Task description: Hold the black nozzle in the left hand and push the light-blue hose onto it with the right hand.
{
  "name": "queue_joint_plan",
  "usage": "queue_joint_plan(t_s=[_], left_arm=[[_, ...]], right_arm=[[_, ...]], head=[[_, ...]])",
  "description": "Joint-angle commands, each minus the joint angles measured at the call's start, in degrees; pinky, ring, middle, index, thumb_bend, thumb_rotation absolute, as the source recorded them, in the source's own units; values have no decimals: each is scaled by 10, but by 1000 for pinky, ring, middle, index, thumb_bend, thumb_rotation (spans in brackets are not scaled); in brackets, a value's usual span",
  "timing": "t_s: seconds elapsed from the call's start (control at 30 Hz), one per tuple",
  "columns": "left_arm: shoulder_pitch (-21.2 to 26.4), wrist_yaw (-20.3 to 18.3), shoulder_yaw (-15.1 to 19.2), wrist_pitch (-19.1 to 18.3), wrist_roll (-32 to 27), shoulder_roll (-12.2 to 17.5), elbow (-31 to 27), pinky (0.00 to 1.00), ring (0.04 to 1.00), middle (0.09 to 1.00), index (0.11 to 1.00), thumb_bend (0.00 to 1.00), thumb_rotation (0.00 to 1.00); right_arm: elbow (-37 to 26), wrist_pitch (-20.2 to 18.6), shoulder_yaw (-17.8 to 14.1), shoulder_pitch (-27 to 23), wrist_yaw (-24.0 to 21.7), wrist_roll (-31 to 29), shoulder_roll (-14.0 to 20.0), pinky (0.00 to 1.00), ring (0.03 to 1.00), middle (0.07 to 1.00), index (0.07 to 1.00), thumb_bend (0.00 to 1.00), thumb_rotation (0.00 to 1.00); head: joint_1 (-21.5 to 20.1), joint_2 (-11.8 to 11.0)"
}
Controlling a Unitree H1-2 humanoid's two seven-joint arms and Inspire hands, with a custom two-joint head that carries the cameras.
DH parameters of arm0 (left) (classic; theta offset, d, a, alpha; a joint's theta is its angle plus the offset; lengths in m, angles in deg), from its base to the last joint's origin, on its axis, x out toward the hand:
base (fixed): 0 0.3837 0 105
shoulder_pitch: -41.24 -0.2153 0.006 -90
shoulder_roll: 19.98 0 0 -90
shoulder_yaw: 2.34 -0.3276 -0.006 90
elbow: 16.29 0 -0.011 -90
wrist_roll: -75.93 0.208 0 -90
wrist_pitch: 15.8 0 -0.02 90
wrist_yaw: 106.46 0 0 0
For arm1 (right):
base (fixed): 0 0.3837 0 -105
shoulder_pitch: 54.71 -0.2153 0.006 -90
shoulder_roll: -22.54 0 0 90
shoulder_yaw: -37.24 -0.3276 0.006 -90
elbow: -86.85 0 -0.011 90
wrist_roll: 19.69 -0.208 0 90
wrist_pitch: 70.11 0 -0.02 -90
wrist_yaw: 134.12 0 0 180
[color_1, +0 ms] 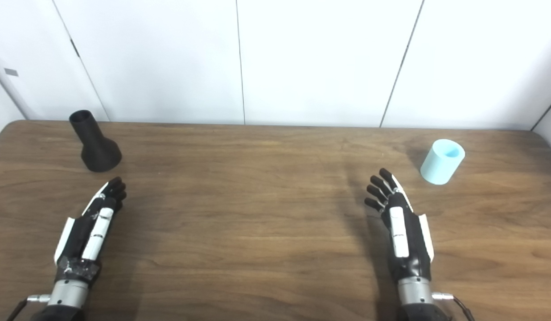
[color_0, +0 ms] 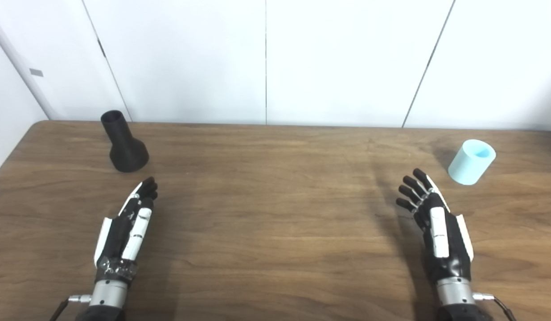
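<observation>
Standing upright in the upper left of the frame, the black nozzle [color_0: 124, 143] rests on its flared base on the wooden table [color_0: 275, 232], narrow open neck upward. The light-blue hose [color_0: 471, 162], a short thick-walled tube section, sits in the upper right, open end up and leaning slightly. The left hand [color_0: 128, 227] lies just below the nozzle, fingers extended and held close together, holding nothing and not touching the nozzle. The right hand [color_0: 436, 223] lies just below and left of the hose, fingers straight and slightly fanned, also holding nothing. Nothing of the task is done yet. Both pieces look like light, rigid moulded or printed plastic with matte surfaces, so slipping seems a small risk, though the hose piece could tip or roll if nudged. The nozzle is probably best gripped around the wide flared base, leaving the narrow neck free to receive the hose. The hose likely wants a wrap around its side wall, with 1 open end kept clear.
</observation>
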Motion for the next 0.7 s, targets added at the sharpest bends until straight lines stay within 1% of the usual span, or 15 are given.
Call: queue_joint_plan(t_s=[0.0, 0.27, 0.33, 0.53, 0.67], left_arm=[[-21, -7, -11, -6, 7, -3, 22, 928, 918, 920, 916, 386, 770], [-22, -7, -11, -12, 7, -2, 17, 942, 929, 922, 915, 381, 762], [-22, -7, -11, -13, 10, -1, 16, 938, 925, 918, 911, 402, 764], [-20, -9, -10, -8, 7, -1, 19, 940, 927, 922, 914, 419, 758], [-21, -8, -9, -19, 3, -4, 12, 942, 928, 923, 915, 389, 739]], right_arm=[[38, 3, 6, 32, 0, -2, -13, 772, 841, 856, 879, 392, 968], [36, 3, 4, 32, 2, -3, -15, 776, 839, 851, 874, 397, 944], [37, 3, 5, 32, 1, -3, -14, 777, 842, 854, 877, 402, 946], [35, 0, 5, 31, 2, -1, -14, 781, 844, 853, 875, 401, 952], [32, -5, 5, 32, 1, -2, -14, 783, 845, 856, 879, 401, 953]], head=[[0, 0], [0, 3], [0, 3], [0, 4], [2, 3]])
